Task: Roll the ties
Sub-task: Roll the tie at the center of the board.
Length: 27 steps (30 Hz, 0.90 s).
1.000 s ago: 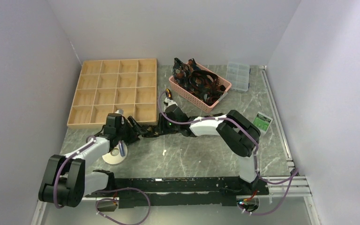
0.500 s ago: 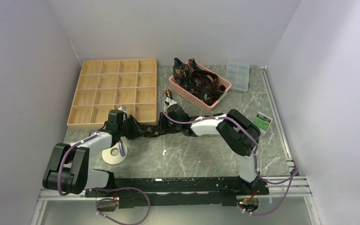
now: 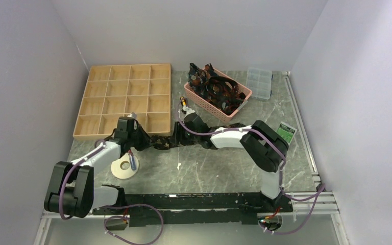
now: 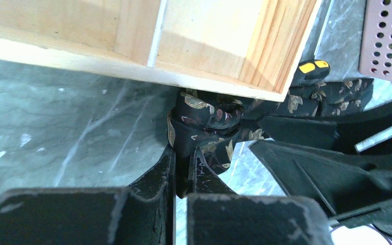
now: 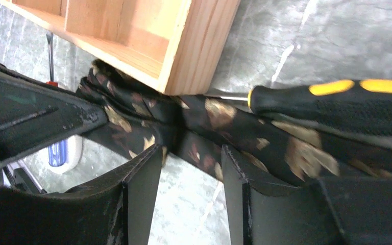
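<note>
by the near edge of the tray (image 3: 107, 109) the left gripper (image 4: 184, 154) has just gone from wide to pinched on the bunched end of the tie (image 4: 206, 113); the right gripper (image 5: 190, 153) sits part-open astride its strip, easing wider; rolling looks ready to resume

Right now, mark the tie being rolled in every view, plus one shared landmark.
Top external: tie centre-left, against the wooden tray's near right corner.
Left wrist: centre, bunched below that corner.
Right wrist: centre, stretched diagonally below it.
Landmark: the tray's corner.
</note>
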Each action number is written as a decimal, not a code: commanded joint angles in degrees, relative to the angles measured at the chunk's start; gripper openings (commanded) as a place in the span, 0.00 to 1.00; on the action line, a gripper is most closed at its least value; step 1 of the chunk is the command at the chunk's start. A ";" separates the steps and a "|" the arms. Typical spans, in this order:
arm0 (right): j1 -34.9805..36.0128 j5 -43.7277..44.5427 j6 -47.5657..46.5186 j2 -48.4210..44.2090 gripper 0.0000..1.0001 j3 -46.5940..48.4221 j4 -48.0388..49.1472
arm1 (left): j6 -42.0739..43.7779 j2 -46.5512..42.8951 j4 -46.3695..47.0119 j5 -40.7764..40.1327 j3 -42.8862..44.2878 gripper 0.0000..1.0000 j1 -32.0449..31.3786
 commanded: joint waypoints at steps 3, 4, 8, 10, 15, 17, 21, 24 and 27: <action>0.23 4.22 -1.74 -9.13 0.52 -2.39 -1.07 | 2.68 -2.68 -14.29 -11.92 6.67 0.03 -2.07; 0.51 3.79 -1.87 -9.39 0.50 -2.27 -0.99 | 2.90 -2.35 -15.95 -13.51 7.69 0.03 -2.87; 1.73 1.02 -2.16 -8.04 0.39 -0.32 -0.27 | 3.25 -0.78 -21.30 -19.49 11.68 0.03 -5.81; 2.31 -0.68 -1.34 -5.69 0.35 1.69 -0.14 | 3.22 -0.24 -22.97 -21.77 12.81 0.03 -7.16; 2.80 -4.60 1.35 0.53 0.26 6.61 -1.19 | 2.50 0.15 -25.68 -26.16 14.14 0.03 -9.00; 2.76 -5.74 1.95 2.49 0.25 7.64 -0.90 | 2.39 0.34 -26.74 -27.46 14.77 0.03 -9.83; 2.91 -7.14 3.03 5.70 0.22 9.85 -1.58 | 2.40 0.57 -28.06 -29.30 15.88 0.03 -11.37; 2.97 -8.62 4.12 7.56 0.21 10.76 -0.72 | 2.62 0.82 -28.33 -29.79 16.62 0.03 -12.51; 3.16 -10.01 5.08 9.00 0.19 11.71 0.50 | 2.86 1.58 -28.40 -29.30 17.54 0.03 -14.04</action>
